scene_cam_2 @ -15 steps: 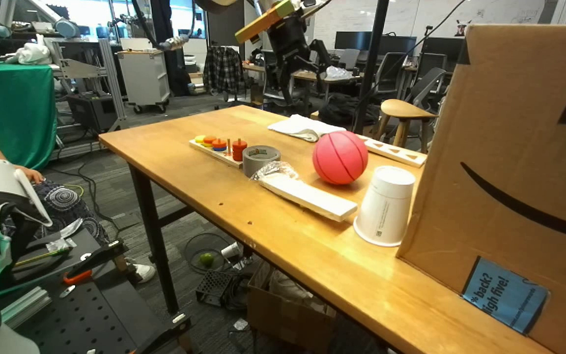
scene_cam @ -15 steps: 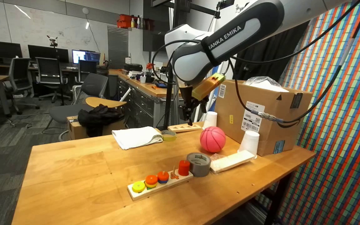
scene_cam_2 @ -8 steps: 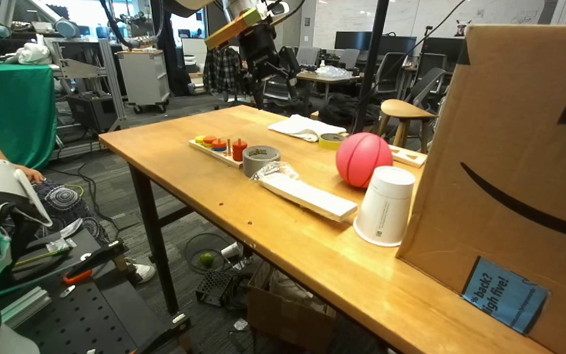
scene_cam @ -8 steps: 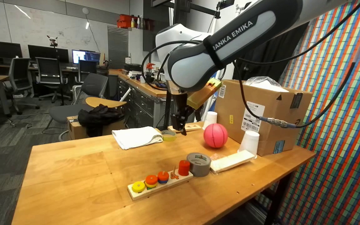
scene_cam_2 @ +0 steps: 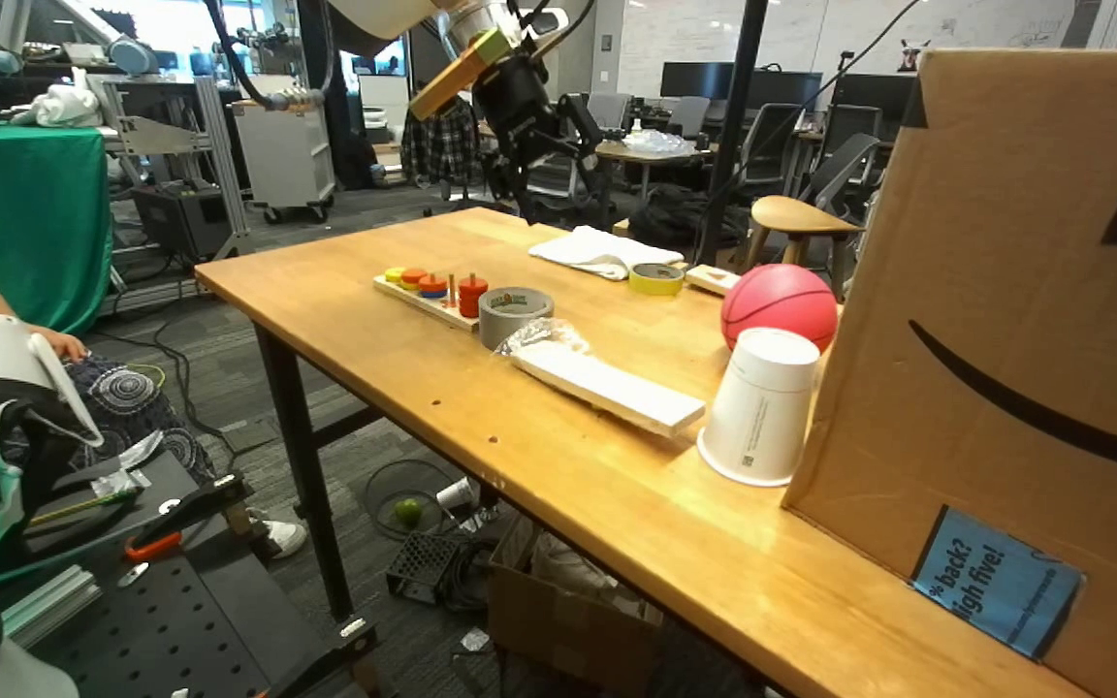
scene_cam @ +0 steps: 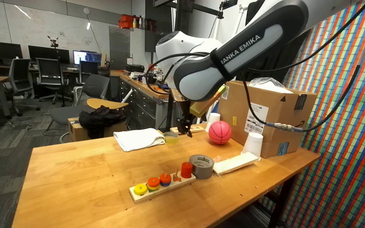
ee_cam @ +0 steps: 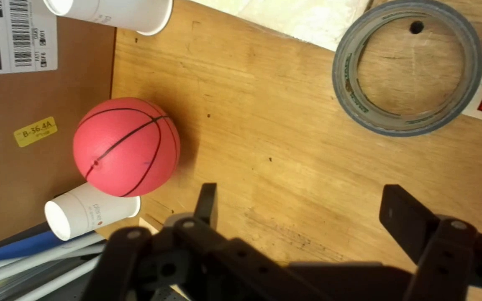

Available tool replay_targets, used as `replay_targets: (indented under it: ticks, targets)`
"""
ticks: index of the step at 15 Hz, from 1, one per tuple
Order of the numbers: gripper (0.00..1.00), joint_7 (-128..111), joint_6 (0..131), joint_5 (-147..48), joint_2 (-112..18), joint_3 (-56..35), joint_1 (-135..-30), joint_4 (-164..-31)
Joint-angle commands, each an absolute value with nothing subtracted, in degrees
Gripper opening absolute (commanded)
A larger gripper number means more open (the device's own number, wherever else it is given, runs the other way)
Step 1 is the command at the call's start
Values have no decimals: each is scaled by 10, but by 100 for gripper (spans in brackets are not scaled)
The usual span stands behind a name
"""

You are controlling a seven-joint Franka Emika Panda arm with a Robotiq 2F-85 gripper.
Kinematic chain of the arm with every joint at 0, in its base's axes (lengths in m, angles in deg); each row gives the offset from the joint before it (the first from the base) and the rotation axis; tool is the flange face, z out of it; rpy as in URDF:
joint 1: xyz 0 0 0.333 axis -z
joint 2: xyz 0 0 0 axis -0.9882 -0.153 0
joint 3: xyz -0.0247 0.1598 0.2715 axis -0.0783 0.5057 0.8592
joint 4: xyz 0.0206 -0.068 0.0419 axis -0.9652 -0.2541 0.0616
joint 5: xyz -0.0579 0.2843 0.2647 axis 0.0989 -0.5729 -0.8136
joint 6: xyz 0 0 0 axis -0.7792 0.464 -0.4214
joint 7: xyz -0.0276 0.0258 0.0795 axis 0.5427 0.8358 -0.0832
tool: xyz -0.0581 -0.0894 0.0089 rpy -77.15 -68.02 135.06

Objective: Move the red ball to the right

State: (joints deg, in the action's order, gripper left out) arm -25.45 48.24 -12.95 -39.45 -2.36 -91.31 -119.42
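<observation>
The red ball, pinkish with black basketball lines, rests on the table beside the cardboard box in both exterior views. A white cup hides its lower part in an exterior view. In the wrist view the ball is at the left, in front of the box side; I cannot tell if they touch. My gripper is in the air to the left of the ball, also seen in an exterior view. In the wrist view the gripper has its fingers wide apart, with bare table between them and the ball outside them.
The large cardboard box stands behind the ball. Upturned white cups stand near it. A wrapped board, grey tape roll, peg toy, yellow tape, white cloth and wooden strip lie around.
The ball has rolled to the right towards the box in both exterior views. My gripper moved left and down, away from the ball, then slightly back right. It holds nothing.
</observation>
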Motion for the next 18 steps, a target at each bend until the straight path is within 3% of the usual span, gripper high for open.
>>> replay_targets:
  ticks: [1,18]
  targets:
    - [100,-273,487,-98,-404,-29,-907,-1184]
    - [100,105,438,-429,-450,-23,-837,-1095]
